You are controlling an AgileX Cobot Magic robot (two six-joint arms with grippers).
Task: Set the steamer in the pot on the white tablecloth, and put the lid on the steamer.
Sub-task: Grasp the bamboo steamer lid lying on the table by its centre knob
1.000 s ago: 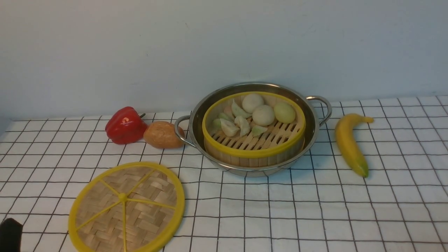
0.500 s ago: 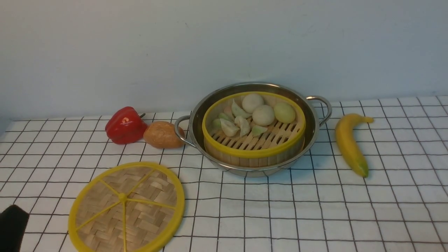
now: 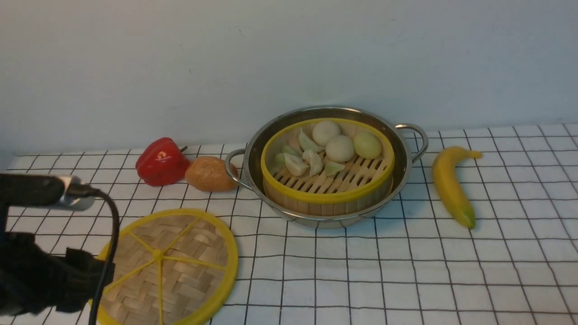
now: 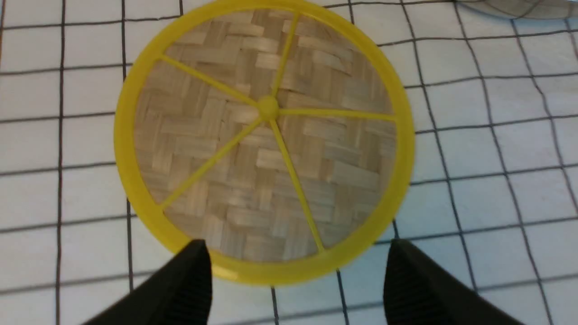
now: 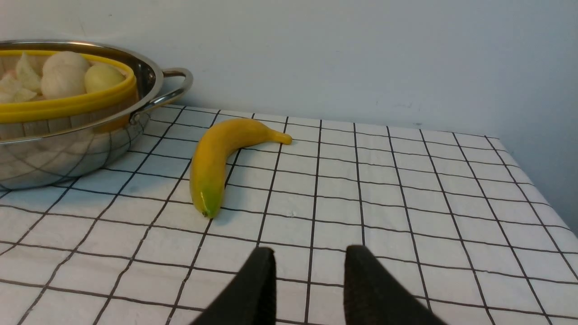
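lid [image 3: 165, 266] near front-left corner of tablecloth [image 3: 361, 271] | woven, yellow-rimmed, flat | left gripper [image 4: 298, 275] wide open, empty | right gripper [image 5: 309, 275] part-open, empty

The steamer [image 3: 325, 198] sits inside the pot [image 3: 402, 153] at far centre; the lid [image 3: 167, 266] lies flat near left, its left edge overlapped by the left arm [image 3: 40, 275].

Steamer [image 3: 325, 197] in pot [image 3: 255, 158]; lid [image 3: 165, 266] nearer, left.

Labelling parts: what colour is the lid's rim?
Yellow; the lid shows best in the left wrist view.
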